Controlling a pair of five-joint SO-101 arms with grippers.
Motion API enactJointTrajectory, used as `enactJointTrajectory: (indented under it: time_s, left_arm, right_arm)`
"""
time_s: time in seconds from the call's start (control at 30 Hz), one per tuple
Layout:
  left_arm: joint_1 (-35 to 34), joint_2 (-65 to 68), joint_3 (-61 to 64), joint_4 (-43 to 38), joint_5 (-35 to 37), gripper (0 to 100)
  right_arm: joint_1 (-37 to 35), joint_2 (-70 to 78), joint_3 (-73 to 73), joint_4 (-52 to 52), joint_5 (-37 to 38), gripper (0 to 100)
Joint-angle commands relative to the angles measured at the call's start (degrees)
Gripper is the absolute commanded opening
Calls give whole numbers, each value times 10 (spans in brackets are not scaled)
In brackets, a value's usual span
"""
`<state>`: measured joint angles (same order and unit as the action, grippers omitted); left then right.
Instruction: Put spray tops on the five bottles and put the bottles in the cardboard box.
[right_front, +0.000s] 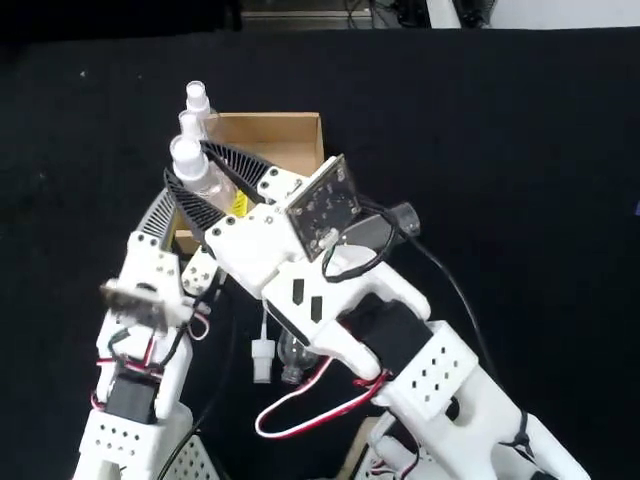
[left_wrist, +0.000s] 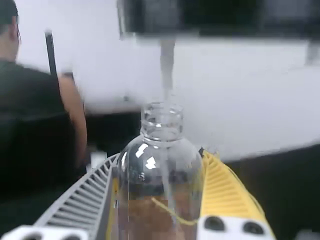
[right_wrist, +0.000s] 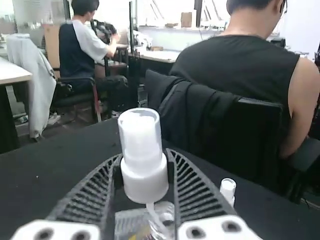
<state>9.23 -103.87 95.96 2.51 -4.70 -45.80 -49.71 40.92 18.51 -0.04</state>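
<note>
The right jaws pinched a spray top (right_wrist: 144, 162) at its collar. Its tube hung into the open neck of a clear bottle (left_wrist: 160, 175), which the left jaws clamped directly beneath. Just beyond both jaws stood the cardboard box (right_front: 275, 140), with two capped bottles (right_front: 196, 100) at its corner. Behind the jaws a loose spray top (right_front: 262, 360) lay on the black surface (right_front: 500, 150).

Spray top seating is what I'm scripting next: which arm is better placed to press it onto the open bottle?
Right. The right gripper is shut on the spray top above the bottle, its tube down in the open neck; the left gripper only clamps that bottle, so it should hold steady.
</note>
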Motion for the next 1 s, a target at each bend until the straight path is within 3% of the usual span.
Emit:
enactJointTrajectory:
  time_s: [0.0, 0.17, 0.63, 0.77, 0.97]
  left_arm:
    - [7, -10, 14, 253, 2, 30]
    - [21, -8, -12, 200, -2, 30]
    - [21, -8, 1, 143, -2, 30]
    - [21, -7, 15, 99, -2, 30]
    - [21, -7, 14, 78, -2, 30]
  right_arm:
    - [-22, -2, -39, 8, 4, 61]
    - [-20, -2, -39, 8, 3, 191]
    - [-16, -26, -38, 14, 3, 166]
    - [40, -88, -69, 98, 3, 166]
    - [217, -153, -104, 246, 6, 166]
